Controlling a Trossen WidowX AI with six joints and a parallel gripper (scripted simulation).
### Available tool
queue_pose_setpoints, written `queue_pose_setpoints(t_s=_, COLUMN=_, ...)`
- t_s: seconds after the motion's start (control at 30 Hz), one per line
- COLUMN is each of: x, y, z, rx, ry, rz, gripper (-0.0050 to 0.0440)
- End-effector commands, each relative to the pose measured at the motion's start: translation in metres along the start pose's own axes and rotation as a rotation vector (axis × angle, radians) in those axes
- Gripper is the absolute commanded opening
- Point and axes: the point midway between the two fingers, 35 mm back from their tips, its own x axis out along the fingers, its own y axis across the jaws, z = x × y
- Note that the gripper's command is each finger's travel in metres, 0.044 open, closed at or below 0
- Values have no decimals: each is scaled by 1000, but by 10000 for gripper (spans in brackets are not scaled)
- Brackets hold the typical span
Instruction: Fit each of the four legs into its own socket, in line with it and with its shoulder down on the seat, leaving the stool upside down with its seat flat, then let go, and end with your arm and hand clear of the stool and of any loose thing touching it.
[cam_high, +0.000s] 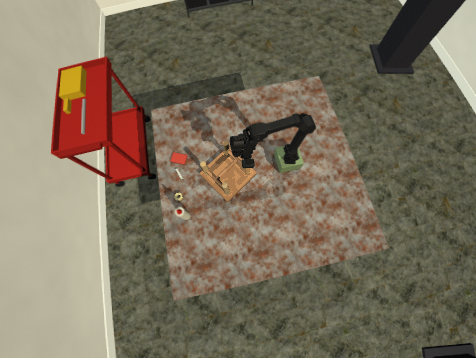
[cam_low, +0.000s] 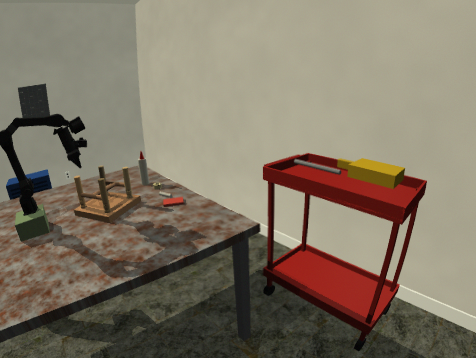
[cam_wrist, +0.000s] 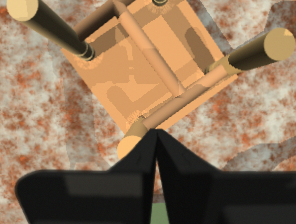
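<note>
The wooden stool stands upside down on the table with its square seat flat and its legs pointing up. In the wrist view two legs rise at the upper left and right, joined by cross rungs, and a third leg top shows just in front of my fingertips. My gripper is shut and empty. It hangs above the stool's side nearest the arm base, apart from the legs.
A red block, a small white stick, a white bottle with red cap and a small ring part lie left of the stool. The arm's green base stands right of it. A red cart stands off the table.
</note>
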Motion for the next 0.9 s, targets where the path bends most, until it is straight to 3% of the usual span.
queue_pose_setpoints(t_s=0.0, x=-2, y=12, z=-18, rx=-58, ry=15, rz=11, gripper=0)
queue_pose_setpoints(t_s=0.37, x=-3, y=20, z=-28, rx=-97, ry=21, rz=19, gripper=0)
queue_pose_setpoints(t_s=0.87, x=26, y=20, z=-38, rx=-97, ry=21, rz=19, gripper=0)
